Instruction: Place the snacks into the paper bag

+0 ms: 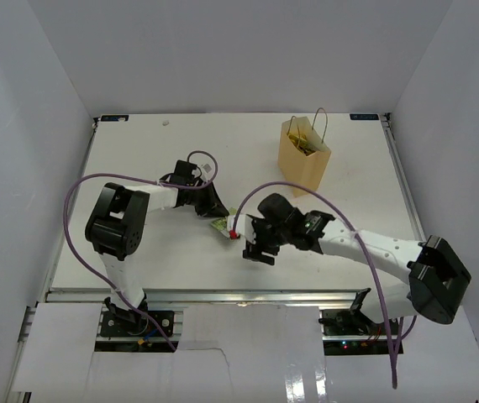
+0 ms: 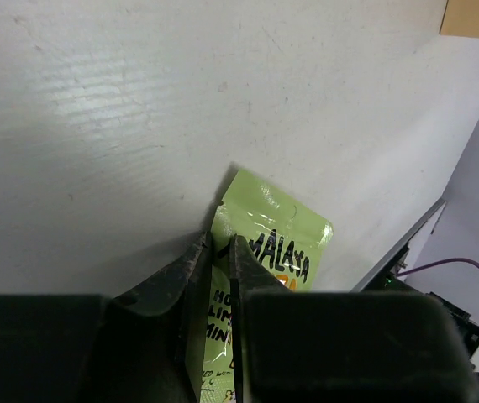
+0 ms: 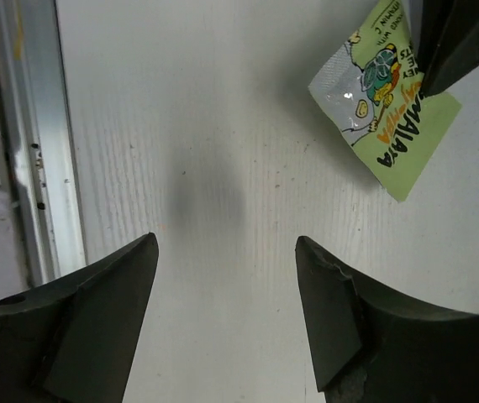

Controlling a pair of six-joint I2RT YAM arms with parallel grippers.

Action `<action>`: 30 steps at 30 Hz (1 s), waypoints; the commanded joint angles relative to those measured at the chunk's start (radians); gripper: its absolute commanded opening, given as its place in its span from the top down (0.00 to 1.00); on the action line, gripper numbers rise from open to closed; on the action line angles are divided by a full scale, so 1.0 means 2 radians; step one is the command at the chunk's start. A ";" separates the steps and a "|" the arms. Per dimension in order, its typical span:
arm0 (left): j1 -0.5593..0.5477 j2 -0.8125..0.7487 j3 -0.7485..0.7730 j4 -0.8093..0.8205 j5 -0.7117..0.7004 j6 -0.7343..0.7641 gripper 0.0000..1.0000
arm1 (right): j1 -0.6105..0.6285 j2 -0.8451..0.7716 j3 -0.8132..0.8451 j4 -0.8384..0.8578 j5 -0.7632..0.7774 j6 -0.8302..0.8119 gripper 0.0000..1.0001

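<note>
A small green-white square snack pouch point(image 2: 283, 241) is pinched between the fingers of my left gripper point(image 2: 220, 245), which is shut on it just above the table. The pouch also shows in the top view point(image 1: 220, 225) and at the upper right of the right wrist view point(image 3: 384, 113). My right gripper point(image 3: 227, 252) is open and empty over bare table, close beside the pouch; in the top view it point(image 1: 255, 250) sits just right of the left gripper point(image 1: 213, 211). The tan paper bag point(image 1: 303, 159) stands upright at the back right, with packets inside.
A metal rail point(image 3: 29, 143) runs along the table's near edge, close to my right gripper. White walls enclose the table. A purple cable point(image 1: 307, 189) loops over the right arm.
</note>
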 commanded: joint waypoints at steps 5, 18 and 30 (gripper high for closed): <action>-0.007 -0.002 0.004 -0.025 0.039 -0.030 0.87 | 0.102 0.031 -0.075 0.268 0.212 -0.087 0.26; -0.014 0.004 0.013 -0.050 0.082 -0.029 0.86 | 0.102 0.114 -0.052 0.309 0.146 -0.221 0.25; -0.015 -0.012 0.006 -0.054 0.098 -0.031 0.81 | 0.100 0.152 -0.019 0.313 0.167 -0.216 0.66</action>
